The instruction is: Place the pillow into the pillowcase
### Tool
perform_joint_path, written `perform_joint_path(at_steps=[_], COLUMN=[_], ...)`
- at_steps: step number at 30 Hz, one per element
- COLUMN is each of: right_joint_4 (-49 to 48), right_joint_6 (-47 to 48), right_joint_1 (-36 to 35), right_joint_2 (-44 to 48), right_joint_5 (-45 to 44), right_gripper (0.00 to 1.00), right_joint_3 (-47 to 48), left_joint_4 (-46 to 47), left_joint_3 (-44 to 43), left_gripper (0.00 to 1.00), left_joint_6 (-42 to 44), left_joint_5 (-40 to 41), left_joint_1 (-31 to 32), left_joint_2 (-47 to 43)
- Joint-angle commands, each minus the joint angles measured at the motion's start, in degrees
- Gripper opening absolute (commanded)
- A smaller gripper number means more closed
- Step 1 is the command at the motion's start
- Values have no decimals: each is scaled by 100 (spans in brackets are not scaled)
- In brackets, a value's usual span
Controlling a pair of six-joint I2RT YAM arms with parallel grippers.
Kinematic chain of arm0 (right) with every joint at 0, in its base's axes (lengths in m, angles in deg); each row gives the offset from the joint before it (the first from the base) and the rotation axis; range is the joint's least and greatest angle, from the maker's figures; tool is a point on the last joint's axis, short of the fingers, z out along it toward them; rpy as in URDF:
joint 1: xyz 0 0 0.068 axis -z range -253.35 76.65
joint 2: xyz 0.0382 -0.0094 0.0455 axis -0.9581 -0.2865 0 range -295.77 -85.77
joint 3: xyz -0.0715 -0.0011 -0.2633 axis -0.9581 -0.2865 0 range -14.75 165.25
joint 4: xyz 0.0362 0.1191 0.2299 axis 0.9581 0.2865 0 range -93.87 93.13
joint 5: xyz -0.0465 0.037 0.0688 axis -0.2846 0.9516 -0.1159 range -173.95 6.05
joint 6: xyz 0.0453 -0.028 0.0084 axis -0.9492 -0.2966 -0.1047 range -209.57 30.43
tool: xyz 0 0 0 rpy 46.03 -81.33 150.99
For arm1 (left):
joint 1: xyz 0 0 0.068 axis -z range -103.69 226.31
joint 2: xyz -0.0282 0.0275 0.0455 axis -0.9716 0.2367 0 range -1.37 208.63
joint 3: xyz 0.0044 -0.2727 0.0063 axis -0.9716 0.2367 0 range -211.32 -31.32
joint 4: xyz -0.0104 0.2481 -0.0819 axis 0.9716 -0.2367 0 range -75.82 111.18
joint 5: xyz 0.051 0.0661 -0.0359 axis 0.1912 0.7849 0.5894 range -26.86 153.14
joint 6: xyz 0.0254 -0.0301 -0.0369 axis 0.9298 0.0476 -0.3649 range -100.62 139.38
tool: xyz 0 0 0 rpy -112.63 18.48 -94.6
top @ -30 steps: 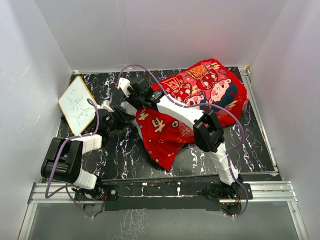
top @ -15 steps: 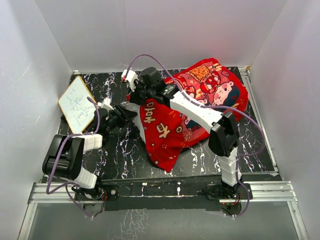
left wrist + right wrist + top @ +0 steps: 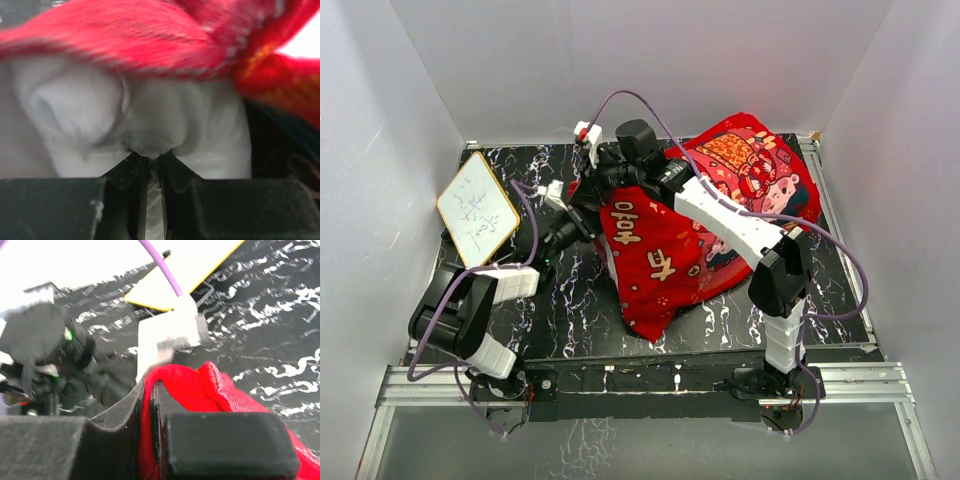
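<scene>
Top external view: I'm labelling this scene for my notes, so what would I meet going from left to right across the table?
White board → left gripper → pillowcase.

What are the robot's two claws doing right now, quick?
The left gripper is shut on the pillow.
The right gripper is shut on the pillowcase.

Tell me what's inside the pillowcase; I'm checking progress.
White pillow shows under the pillowcase edge, pinched by the left gripper. The cloth hides how much is inside.
</scene>
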Motion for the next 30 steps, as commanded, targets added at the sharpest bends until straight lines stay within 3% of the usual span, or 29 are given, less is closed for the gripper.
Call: perform_joint_path(at_steps=[1,6,12,14,15,18,20,24,27,30], right_joint_4=[-1334,-2315,-2369,-2306,-2301,-2414,-2405,-2564,-2399,-2392], right_joint_6=[-1361,-2515,-2449,-2191,-2098,-1853,-1671,-1658,-1577,-1568], right_joint_1=[-51,72,198,456,644,1120,1172,1116,1121,1112], right_joint_2=[734,1103,1831,2012,2106,2306,2352,2343,2156,2108], right_joint_5=[1488,2349,2200,1895,1767,1687,1689,1691,1649,1696], right_gripper=[8,8,8,8,8,8,8,8,8,8], right_joint_3=[183,-153,-717,-1160,-1446,-2224,-2569,-2874,-2651,-2576], left_joint_4=[2002,2097,3216,3305,3180,1993,817,-1857,-3771,-5428], left_joint_3=[-864,-1597,-1781,-1470,-1200,-258,165,356,257,114], left_gripper=[5,5,8,14,22,49,60,71,79,80], left_joint_6=[202,332,-647,-771,-720,-349,-113,283,561,855], left_joint_5=[25,447,1219,1376,1503,1784,1862,1723,1525,1285], left_joint_1=[962,1619,1649,1654,1643,1641,1642,1653,1646,1619], left_joint_2=[168,785,1991,1944,1740,652,-249,-2086,-3026,-3760])
